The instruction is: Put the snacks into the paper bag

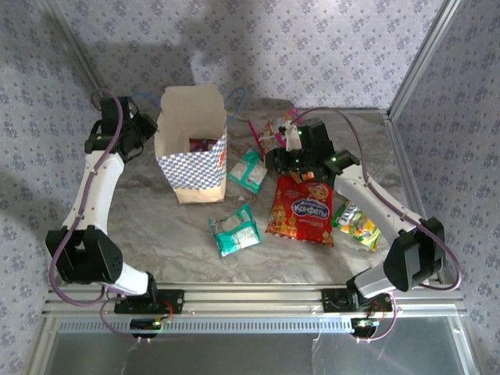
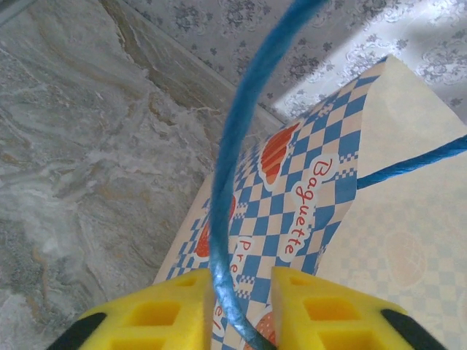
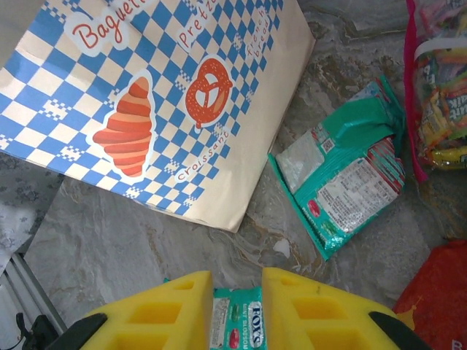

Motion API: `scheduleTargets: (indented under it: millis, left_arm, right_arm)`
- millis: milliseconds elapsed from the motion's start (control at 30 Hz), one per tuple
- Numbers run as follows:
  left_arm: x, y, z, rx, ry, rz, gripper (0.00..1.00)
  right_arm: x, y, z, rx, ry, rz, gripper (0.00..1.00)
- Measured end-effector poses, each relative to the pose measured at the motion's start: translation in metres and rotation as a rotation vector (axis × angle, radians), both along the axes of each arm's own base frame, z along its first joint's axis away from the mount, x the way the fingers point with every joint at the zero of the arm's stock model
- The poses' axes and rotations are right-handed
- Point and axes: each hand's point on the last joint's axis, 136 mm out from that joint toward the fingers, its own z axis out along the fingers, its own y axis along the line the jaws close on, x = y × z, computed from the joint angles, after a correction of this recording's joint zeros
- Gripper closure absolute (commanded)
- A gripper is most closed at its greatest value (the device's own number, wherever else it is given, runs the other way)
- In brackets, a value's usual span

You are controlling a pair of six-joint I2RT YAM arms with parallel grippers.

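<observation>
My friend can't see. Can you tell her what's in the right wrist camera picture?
Beyond an empty yellow claw lies a small green packet on a marble table. Ahead is a paper bag with blue-white checks, a croissant and a pretzel; a teal-white packet lies beside it.

Printed on the paper bag (image 3: pixel 241 146): "Baguette", "Pretz…", "croissant", "french bread". On the small teal packet (image 3: pixel 235 328), six o'clock in the right wrist view: "FOX'S". On the red packet (image 1: pixel 301 209): "Конфеты".

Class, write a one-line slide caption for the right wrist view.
Right fingers are empty, with a Fox's packet, the paper bag and a teal packet on the table ahead.
</observation>
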Motion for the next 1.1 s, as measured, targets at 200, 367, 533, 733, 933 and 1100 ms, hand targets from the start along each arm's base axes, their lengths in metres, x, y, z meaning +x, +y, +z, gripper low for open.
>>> scheduleTargets:
  millis: [200, 367, 533, 733, 933, 1100]
  left_arm:
    - [-0.002, -0.010, 0.001, -0.039, 0.000, -0.047, 0.64]
    - [-0.007, -0.018, 0.001, -0.050, -0.001, -0.090, 0.62]
    - [-0.011, -0.028, 0.003, -0.036, -0.002, -0.131, 0.59]
    - [-0.022, -0.035, 0.004, -0.017, 0.011, -0.160, 0.57]
    - [-0.029, -0.033, -0.011, -0.004, 0.082, -0.158, 0.58]
    - [-0.024, -0.033, -0.021, 0.004, 0.113, -0.156, 0.66]
  right_arm:
    - [-0.001, -0.001, 0.003, 0.003, -0.006, -0.001, 0.73]
    - [-0.003, -0.002, -0.003, -0.001, 0.006, -0.002, 0.74]
    - [-0.003, -0.002, -0.004, -0.001, 0.012, -0.004, 0.73]
    - [-0.004, -0.002, -0.007, -0.003, 0.017, -0.004, 0.73]
    - [-0.007, -0.004, -0.011, -0.008, 0.026, -0.004, 0.68]
    - [-0.010, -0.005, -0.018, -0.015, 0.040, -0.003, 0.60]
